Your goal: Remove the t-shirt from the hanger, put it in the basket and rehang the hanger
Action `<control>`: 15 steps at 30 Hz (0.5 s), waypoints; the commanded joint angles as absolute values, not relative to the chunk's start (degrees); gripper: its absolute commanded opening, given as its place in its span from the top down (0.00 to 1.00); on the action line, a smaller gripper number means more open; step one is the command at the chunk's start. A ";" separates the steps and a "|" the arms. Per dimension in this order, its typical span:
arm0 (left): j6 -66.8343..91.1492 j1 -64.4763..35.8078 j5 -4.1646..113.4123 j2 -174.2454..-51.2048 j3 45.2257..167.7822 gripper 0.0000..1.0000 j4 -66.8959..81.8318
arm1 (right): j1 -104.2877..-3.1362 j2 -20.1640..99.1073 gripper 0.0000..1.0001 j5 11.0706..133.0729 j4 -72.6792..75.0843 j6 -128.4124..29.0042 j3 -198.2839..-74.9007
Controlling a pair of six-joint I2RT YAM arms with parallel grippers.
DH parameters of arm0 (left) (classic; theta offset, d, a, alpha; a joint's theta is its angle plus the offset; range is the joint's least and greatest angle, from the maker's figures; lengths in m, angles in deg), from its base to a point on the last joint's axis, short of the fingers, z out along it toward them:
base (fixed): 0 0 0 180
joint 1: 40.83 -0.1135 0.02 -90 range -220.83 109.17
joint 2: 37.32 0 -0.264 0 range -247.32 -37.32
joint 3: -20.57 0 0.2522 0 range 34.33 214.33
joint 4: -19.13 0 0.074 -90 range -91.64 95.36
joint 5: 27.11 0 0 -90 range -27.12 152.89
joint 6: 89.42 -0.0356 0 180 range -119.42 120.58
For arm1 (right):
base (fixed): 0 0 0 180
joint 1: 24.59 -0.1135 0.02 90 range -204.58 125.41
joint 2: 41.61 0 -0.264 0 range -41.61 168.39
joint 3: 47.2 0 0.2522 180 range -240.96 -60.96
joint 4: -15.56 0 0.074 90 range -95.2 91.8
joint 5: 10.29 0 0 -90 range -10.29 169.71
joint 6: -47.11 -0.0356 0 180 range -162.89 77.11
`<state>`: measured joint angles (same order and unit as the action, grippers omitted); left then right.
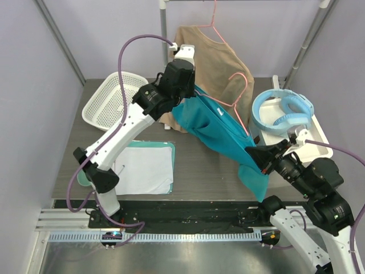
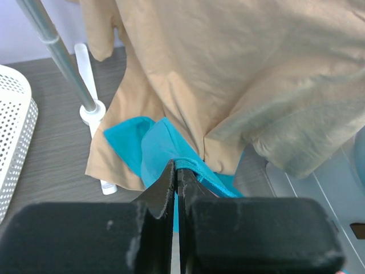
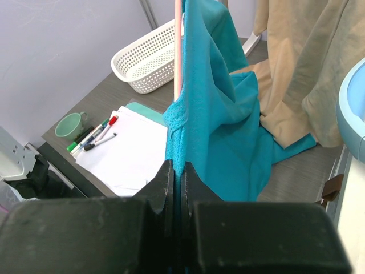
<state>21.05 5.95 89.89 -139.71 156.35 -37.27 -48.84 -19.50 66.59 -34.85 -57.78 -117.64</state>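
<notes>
Evidently the task is partway through. The teal t-shirt (image 1: 219, 128) is off the rail and is held above the table, stretched in a slanted band between the two arms, but the pink hanger (image 1: 242, 92) is not yet free of it. In the top view the hook and both shoulder wires are seen bare above the cloth, while the rest is taken to be inside the garment. What remains, it is judged, is for the hanger to be drawn out and the shirt put down.

The left gripper (image 2: 175, 171) is clenched on a folded edge of the teal cloth, as the left wrist view shows. Its arm is reached far forward and up, close in front of the tan shirt (image 1: 214, 57) hanging on the rail behind.

The right gripper (image 3: 177, 168) is likewise pinched shut on the lower end of the t-shirt, with the pink hanger rod seen rising straight above the fingers along the fabric. Whether the wire itself is caught between the fingers cannot be told. The right arm is kept raised and bent, with the wrist turned toward the left arm.

The white basket (image 1: 108, 100) and the paper sheet (image 1: 145, 165) lie on the table under the left arm.
</notes>
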 commanded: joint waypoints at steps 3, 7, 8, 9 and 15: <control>22.55 0.48 92.77 -136.90 153.70 1.00 -36.39 | -49.02 -25.52 0.99 66.09 -33.10 -56.51 -119.14; 24.57 -1.19 90.40 -135.06 150.63 1.00 -36.21 | -49.02 -26.84 0.99 67.58 -31.87 -57.65 -118.79; 25.62 -1.54 89.35 -134.53 149.92 1.00 -35.77 | -49.02 -27.02 0.99 68.02 -31.43 -57.83 -118.70; 26.24 -1.81 87.08 -134.00 149.04 1.00 -34.81 | -49.02 -27.11 0.99 68.37 -31.16 -57.92 -118.70; 29.05 -4.27 83.19 -131.19 144.11 1.00 -32.69 | -49.02 -28.86 0.99 70.30 -30.81 -57.39 -119.93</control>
